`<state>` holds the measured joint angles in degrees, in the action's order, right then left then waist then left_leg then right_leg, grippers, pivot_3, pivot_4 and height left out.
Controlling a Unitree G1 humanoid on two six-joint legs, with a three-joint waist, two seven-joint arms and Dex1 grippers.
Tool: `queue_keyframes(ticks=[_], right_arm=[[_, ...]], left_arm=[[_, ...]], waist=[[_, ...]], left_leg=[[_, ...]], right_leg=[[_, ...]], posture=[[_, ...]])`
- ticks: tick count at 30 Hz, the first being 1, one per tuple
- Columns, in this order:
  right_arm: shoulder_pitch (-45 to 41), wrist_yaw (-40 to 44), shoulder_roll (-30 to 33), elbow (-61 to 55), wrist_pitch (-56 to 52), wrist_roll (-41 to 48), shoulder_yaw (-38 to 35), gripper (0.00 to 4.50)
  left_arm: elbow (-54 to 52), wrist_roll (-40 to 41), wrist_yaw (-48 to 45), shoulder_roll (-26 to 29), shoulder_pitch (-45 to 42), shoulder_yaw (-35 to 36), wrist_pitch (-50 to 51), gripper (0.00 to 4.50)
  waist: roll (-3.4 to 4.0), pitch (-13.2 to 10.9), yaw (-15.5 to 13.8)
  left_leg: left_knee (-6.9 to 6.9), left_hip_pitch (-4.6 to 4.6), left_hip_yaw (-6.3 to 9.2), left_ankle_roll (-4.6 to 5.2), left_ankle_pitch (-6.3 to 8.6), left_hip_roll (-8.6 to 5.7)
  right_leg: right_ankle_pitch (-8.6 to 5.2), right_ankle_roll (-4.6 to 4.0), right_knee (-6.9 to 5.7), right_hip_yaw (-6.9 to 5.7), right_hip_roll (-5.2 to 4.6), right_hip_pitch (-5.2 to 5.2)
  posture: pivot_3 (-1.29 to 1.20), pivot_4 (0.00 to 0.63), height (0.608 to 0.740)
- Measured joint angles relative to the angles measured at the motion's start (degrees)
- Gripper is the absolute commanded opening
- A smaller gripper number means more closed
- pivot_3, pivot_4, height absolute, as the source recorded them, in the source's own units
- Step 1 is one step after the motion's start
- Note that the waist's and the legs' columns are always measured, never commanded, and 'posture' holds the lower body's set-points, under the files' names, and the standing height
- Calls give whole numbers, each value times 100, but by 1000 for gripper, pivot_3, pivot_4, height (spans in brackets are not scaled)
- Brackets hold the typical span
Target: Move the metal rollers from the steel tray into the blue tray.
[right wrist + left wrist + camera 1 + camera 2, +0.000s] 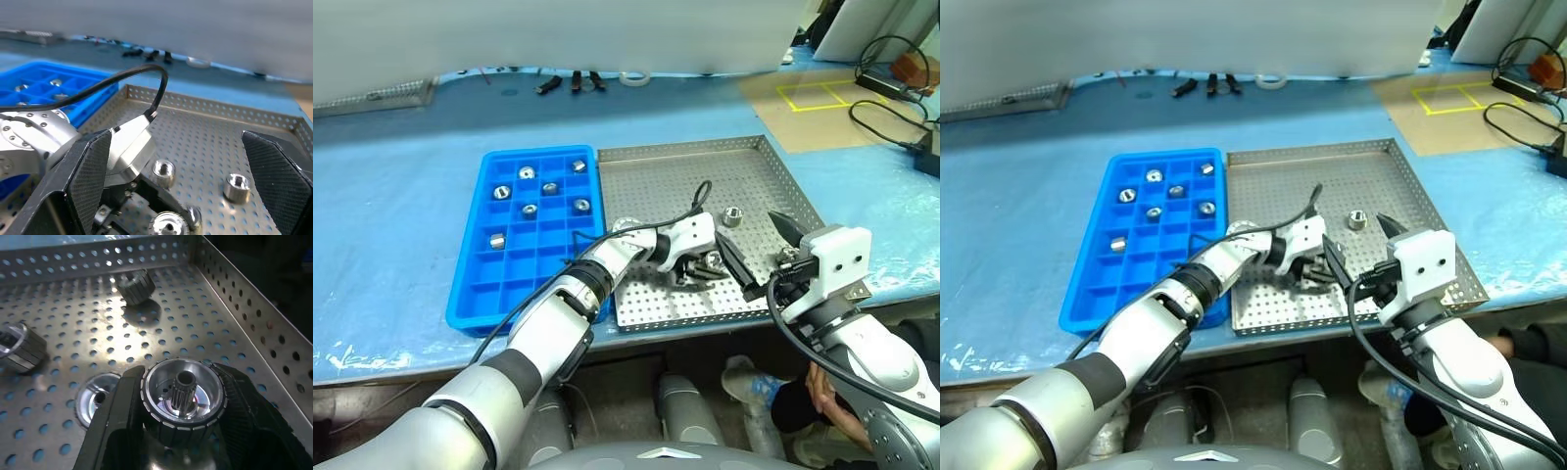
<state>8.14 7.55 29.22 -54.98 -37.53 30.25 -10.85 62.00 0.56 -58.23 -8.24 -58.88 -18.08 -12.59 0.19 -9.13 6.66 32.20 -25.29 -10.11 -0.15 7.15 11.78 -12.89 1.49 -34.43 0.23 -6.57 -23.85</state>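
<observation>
Shiny, ribbed metal on the roller [183, 401], gripped between matt black textured pads [122, 416] of the left tool [697, 271]. Under it, the steel tray [646, 176], dull perforated sheet metal. Glossy blue plastic tray [470, 294] beside it. Pale blue wrinkled film covers the surface [391, 196].

Blue-covered table [391, 215], blue tray [470, 294] touching steel tray [656, 162], cables [886, 122] far right

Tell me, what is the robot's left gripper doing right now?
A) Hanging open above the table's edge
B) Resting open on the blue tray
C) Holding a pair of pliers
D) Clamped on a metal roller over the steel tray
D: in the left wrist view the left gripper has its fingers closed on both sides of a roller, above the perforated steel tray.
</observation>
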Motion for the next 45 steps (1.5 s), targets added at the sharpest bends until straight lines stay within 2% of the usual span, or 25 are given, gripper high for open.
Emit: queue_keyframes(ticks=[4,7,11,15,20,25,33,45], right_arm=[[-822,376,119,515,-70,137,110,4500],[-1432,717,219,932,-71,153,313,4500],[-2181,1305,298,1702,-31,138,696,4500],[-2805,1929,238,2436,170,131,994,4500],[-3284,2631,24,3148,456,70,1440,4500],[-3620,3286,-12,3782,867,-453,2088,4500],[-3660,3796,-252,4181,1202,-735,2307,4500],[-3555,3980,-313,4306,1347,-925,2293,4500]], left_arm=[[-1064,329,-55,206,138,369,569,1732],[-2368,589,-141,707,455,541,1293,1732],[-4139,805,104,1542,1311,817,2396,1732],[-5335,838,622,2178,2084,1127,3189,1732],[-6578,948,1179,2778,2897,1586,3935,1732],[-7847,1255,1512,3272,3770,2088,4566,1732],[-8632,1605,1656,3758,5085,2507,4713,1732],[-8530,1617,1968,3948,5315,2601,4679,1732]], waist=[[0,-1,-69],[3,0,-211],[11,-4,-488],[17,-12,-908],[19,-14,-1274],[18,-15,-1425],[15,-16,-1569],[15,-15,-1672]], left_leg=[[2,4,0,0,-1,1],[-8,20,1,-9,-7,17],[-12,18,2,-18,-13,22],[-11,10,2,-19,-13,21],[-12,5,7,-24,-15,21],[-26,7,16,-42,-25,22],[-64,6,22,-68,-41,22],[-71,10,26,-77,-48,22]], right_leg=[[2,-3,-13,0,-1,-3],[2,-6,-26,-1,15,-4],[4,-10,-30,-4,20,-5],[4,-11,-28,-14,14,-6],[3,-11,-31,-24,11,-5],[3,-10,-35,-29,13,-7],[3,-10,-34,-32,19,-25],[3,-10,-36,-26,26,-29]], posture=[[-327,150,740],[-233,150,740],[-85,150,740],[56,150,740],[183,150,740],[270,150,740],[309,150,740],[278,150,740]])
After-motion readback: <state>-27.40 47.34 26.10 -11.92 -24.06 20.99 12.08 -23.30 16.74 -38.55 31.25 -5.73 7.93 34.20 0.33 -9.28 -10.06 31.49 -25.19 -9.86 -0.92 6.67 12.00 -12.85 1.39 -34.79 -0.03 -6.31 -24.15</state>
